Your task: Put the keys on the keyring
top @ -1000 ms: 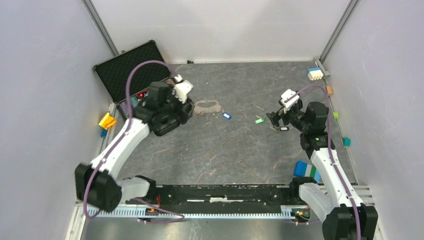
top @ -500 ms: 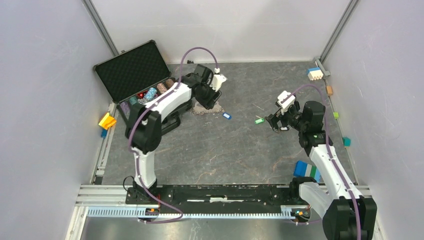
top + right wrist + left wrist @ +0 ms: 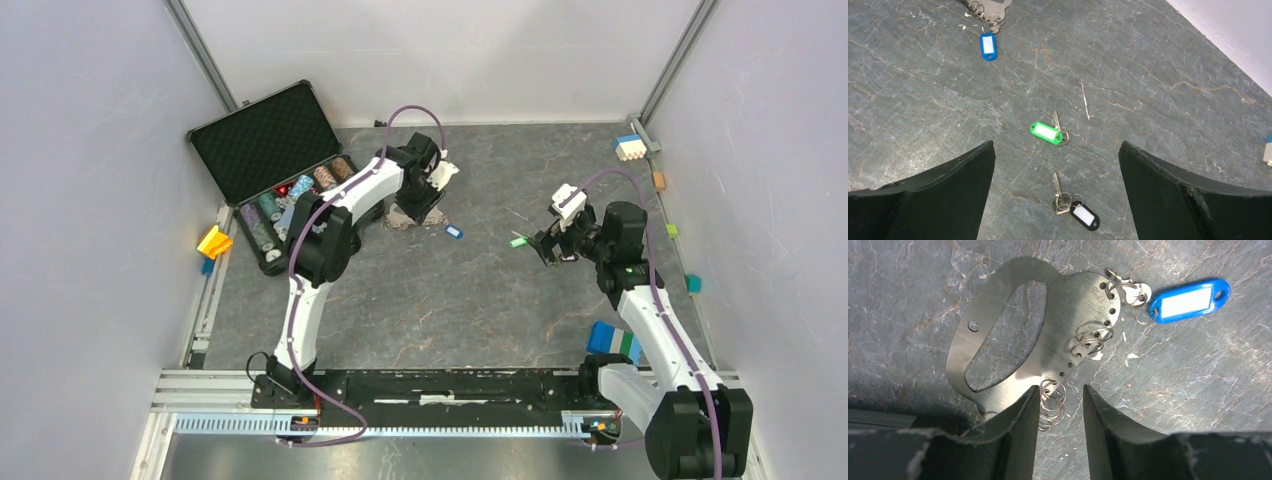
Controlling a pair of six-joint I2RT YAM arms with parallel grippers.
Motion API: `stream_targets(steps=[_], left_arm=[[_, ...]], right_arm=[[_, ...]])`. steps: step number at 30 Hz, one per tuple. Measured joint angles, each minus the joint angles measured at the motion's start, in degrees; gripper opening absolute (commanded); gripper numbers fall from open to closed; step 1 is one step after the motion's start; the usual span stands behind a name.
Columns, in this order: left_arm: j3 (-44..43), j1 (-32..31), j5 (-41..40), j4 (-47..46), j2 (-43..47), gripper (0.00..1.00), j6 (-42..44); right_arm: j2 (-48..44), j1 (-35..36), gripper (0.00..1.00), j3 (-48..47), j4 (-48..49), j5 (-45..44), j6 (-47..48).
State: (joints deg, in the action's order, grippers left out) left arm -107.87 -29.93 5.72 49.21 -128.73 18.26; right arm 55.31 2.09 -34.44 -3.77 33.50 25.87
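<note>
The keyring [image 3: 1068, 305] is a flat steel plate with an oval cut-out and small split rings [image 3: 1052, 407] along one edge. The blue-tagged key [image 3: 1188, 299] lies at its far corner. My left gripper [image 3: 1060, 395] hangs just over that edge, its jaws narrowed but still apart, with several split rings between them beside the left finger. In the right wrist view, the green-tagged key [image 3: 1046, 133] and the black-tagged key [image 3: 1083, 215] lie on the table below my right gripper [image 3: 1057, 150], which is wide open and holds nothing. From above, the left gripper [image 3: 420, 205] covers part of the keyring.
An open black case [image 3: 270, 170] of poker chips stands at the back left. Toy blocks lie along the sides: yellow-orange [image 3: 214, 241] on the left, blue-green [image 3: 612, 340] near the right arm's base, white-blue [image 3: 628, 147] in the back right corner.
My left arm has swung from beside the case over to the keyring, and its jaws have narrowed. The right gripper has drifted slightly lower and stays wide open.
</note>
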Motion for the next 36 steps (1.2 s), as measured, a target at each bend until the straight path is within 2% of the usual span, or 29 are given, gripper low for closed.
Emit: stream_targets(steps=[11, 24, 31, 36], left_arm=[[-1.7, 0.3, -0.7, 3.0, -1.4, 0.44, 0.0], [-8.7, -0.3, 3.9, 3.9, -3.9, 0.44, 0.5], [-9.6, -1.0, 4.7, 3.9, -6.9, 0.44, 3.0], [-9.7, -1.0, 5.5, 3.9, -7.8, 0.34, 4.6]], right_arm=[[0.3, 0.0, 0.98, 0.0, -0.3, 0.7, 0.2], [0.3, 0.0, 0.98, 0.0, -0.4, 1.1, 0.3], [0.3, 0.0, 0.98, 0.0, -0.6, 1.3, 0.6], [0.3, 0.0, 0.98, 0.0, -0.6, 1.4, 0.6]])
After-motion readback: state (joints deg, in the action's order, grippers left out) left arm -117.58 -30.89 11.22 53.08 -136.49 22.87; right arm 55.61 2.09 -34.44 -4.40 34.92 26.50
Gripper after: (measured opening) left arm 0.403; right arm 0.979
